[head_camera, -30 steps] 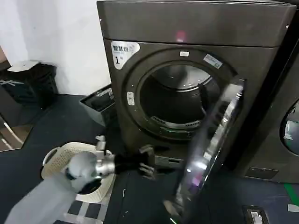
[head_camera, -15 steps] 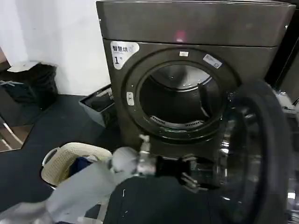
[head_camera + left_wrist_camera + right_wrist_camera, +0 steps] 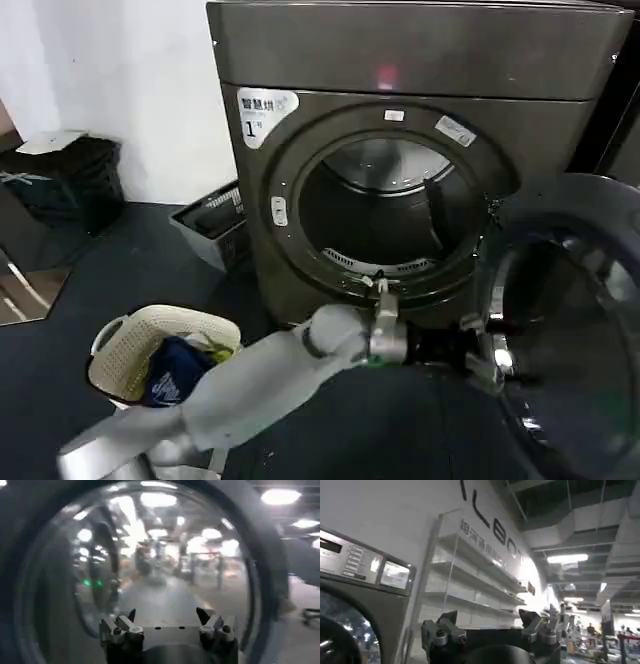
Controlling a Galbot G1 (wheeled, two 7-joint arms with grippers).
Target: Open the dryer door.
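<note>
Since the earlier frame my left gripper [image 3: 478,352] has pushed the dryer door [image 3: 570,330] wider, to the right of the dryer [image 3: 420,60]; its fingers [image 3: 207,617] are spread, holding nothing; opening looks nearly finished; next, withdraw.

Dryer [image 3: 420,60]: dark grey-brown front-loader, white "1" sticker [image 3: 264,108] upper left, red indicator light [image 3: 386,76] on top panel, round drum opening exposed. Dryer door [image 3: 570,330]: swung wide open at right, inner side facing the camera. Left gripper [image 3: 482,352]: arm outstretched, at the door's inner edge. Cream laundry basket [image 3: 125,345], dark clothing inside, on floor at left.
</note>
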